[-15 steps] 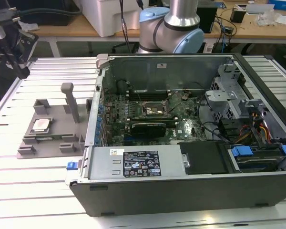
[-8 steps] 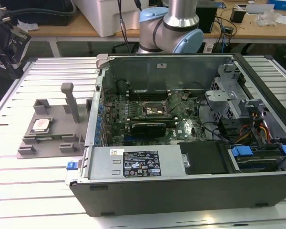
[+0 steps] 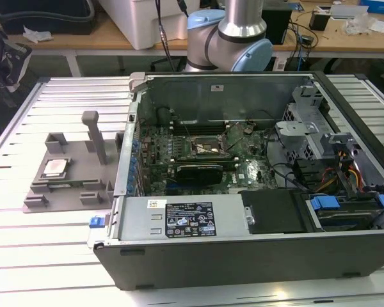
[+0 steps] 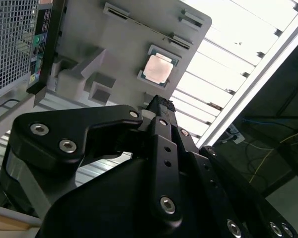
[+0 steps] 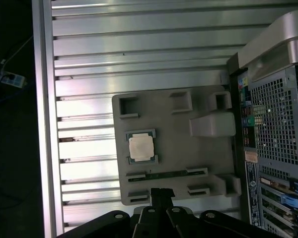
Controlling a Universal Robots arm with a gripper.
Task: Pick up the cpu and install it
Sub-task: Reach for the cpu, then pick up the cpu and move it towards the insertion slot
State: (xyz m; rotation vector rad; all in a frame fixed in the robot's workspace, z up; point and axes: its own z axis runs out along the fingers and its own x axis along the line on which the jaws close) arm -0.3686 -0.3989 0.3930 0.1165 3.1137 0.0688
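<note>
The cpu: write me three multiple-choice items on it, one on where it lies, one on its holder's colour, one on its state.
1. In the exterior view, the cpu lies:
A) on the exterior view's left of the computer case
B) inside it
C) on its right

2. The holder plate under it is:
A) red
B) yellow
C) grey

3. The cpu is:
A) seated in the motherboard socket
B) lying flat on the plate, the gripper apart from it
C) clamped in the gripper

Answers:
1 A, the exterior view shows it outside the case on that side.
2 C, both wrist views show it grey.
3 B, the first wrist view shows it resting in its recess.
</note>
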